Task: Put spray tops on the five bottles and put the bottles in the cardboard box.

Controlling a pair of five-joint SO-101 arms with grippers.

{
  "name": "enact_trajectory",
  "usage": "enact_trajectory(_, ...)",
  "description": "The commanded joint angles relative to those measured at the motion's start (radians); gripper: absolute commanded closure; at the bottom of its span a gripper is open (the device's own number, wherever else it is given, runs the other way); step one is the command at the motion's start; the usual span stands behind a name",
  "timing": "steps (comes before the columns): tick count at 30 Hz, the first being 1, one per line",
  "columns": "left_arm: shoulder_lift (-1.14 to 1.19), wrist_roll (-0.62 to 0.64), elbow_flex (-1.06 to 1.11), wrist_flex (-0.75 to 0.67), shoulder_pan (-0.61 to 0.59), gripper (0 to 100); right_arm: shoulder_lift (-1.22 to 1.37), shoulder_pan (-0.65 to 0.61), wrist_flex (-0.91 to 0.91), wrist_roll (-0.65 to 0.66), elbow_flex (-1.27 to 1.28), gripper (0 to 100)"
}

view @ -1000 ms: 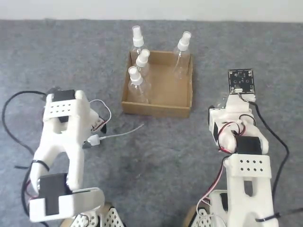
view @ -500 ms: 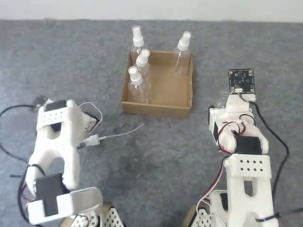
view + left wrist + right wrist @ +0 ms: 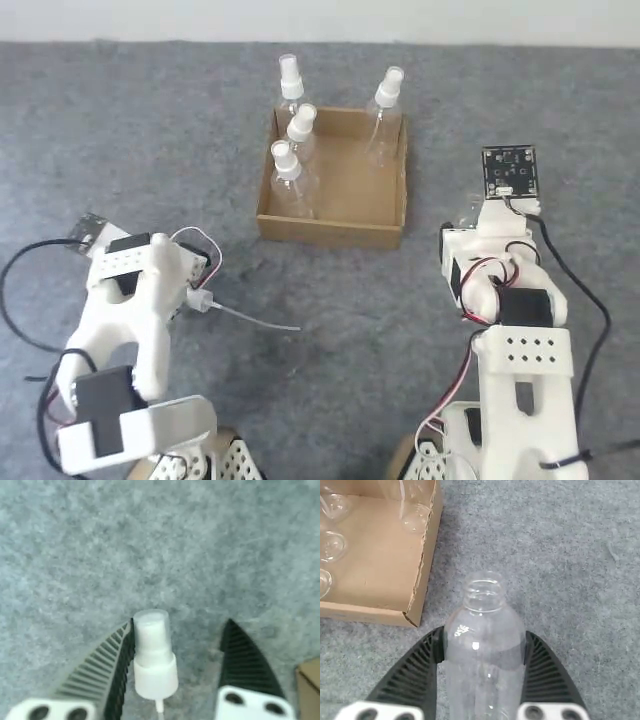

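The left claw (image 3: 180, 625) is spread wide, low over the grey carpeted bench (image 3: 165, 540). A white spray top (image 3: 154, 655) sits between its fingers, touching one ribbed black finger (image 3: 112, 667) and standing apart from the other. In the high view this spray top (image 3: 201, 300) lies on the bench at the front end of the left arm. Its thin dip tube (image 3: 255, 319) trails across the carpet toward the middle of the bench.

The right claw (image 3: 484, 635) is pinching a clear plastic bottle (image 3: 484, 660), one finger pressed to each side just below the shoulder. The bottle's threaded neck is open and carries no top. It is held near the cardboard box (image 3: 427, 545), off the box's corner and not touching it. In the high view a little of the bottle (image 3: 468, 209) shows beside the right arm's wrist camera board (image 3: 508, 171).

The cardboard box (image 3: 335, 228) sits at the far middle of the bench, between the two arms. Four clear capped bottles (image 3: 288, 170) stand upright inside it, three along one side wall and one in the opposite far corner.
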Motion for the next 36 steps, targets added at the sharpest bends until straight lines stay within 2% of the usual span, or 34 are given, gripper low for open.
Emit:
enact_trajectory(1, -0.008, 0.012, -0.010, -0.052, -0.023, 90, -0.038, 0.007, -0.016, 0.000, -0.008, 91.7)
enact_trajectory(3, -0.008, 0.012, -0.008, -0.057, -0.025, 99, -0.038, 0.007, -0.016, 0.000, -0.008, 91.8)
enact_trajectory(4, -0.008, 0.012, -0.008, -0.055, -0.025, 100, -0.038, 0.007, -0.016, 0.000, -0.008, 91.9)
enact_trajectory(18, -0.018, 0.014, -0.102, -0.046, -0.031, 99, -0.048, -0.021, 0.001, 0.002, -0.008, 91.9)
enact_trajectory(26, -0.018, -0.034, -0.344, 0.176, -0.041, 99, -0.048, -0.145, 0.027, 0.055, 0.012, 91.9)
enact_trajectory(36, -0.018, -0.147, -0.653, 0.344, -0.133, 99, -0.053, -0.205, 0.036, 0.064, 0.014, 91.9)
